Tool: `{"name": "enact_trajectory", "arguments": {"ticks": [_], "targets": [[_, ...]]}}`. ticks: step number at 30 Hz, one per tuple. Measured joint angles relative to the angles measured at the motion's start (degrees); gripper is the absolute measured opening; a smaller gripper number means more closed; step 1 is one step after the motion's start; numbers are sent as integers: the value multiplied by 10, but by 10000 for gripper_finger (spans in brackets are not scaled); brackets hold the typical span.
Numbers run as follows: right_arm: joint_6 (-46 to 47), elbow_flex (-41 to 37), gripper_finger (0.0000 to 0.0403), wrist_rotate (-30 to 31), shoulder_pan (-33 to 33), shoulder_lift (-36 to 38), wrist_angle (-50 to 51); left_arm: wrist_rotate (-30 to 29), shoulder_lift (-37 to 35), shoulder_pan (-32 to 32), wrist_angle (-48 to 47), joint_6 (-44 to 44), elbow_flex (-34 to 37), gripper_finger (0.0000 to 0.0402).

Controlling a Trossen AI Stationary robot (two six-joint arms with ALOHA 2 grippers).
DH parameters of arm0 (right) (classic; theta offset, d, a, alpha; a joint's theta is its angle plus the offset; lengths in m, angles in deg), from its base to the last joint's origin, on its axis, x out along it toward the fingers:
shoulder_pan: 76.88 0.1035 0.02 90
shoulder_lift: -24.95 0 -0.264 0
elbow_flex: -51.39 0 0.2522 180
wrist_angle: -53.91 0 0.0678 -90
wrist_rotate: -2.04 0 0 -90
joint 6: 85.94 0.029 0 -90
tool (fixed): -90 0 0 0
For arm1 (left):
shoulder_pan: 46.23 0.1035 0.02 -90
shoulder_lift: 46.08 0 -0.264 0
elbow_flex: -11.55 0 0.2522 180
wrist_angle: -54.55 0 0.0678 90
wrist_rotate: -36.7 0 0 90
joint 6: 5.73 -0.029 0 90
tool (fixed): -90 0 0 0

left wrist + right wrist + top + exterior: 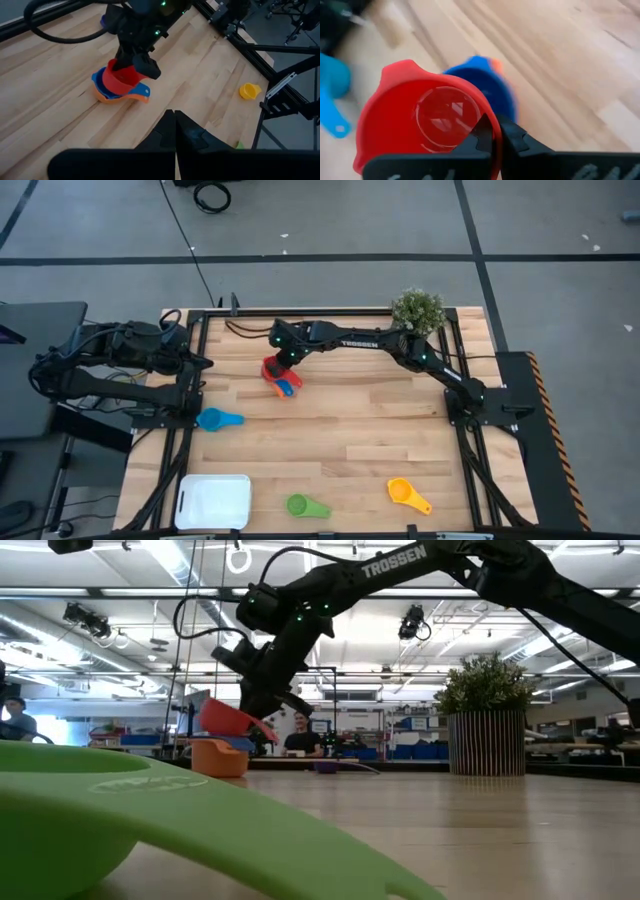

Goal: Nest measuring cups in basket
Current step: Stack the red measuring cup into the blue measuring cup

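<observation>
The right jaws (pixel 281 366), clenched on the red cup (pixel 271 367), hold it over the orange-and-navy stack (pixel 287 388) just below; blue, green, yellow cups and the basket (pixel 213 502) remain untouched, left jaws clenched empty.

Open lab — ceiling striplights (pixel 150 552), workbenches (pixel 400 752)

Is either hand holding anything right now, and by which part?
The right hand is shut on the red cup, pinching its rim, above the orange and blue cups. The left hand is shut and holds nothing.
</observation>
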Motion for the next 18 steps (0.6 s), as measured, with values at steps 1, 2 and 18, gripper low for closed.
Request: {"name": "enact_trajectory", "arguments": {"ticks": [1, 2, 18], "targets": [[0, 0, 10, 2, 0, 0, 3, 0, 0, 0, 0, 0, 0, 0], [-1, 0, 10, 6, 0, 0, 3, 0, 0, 0, 0, 0, 0, 0], [-27, 0, 10, 13, 2, 0, 85, 0, 0, 0, 0, 0, 0, 0]]}}
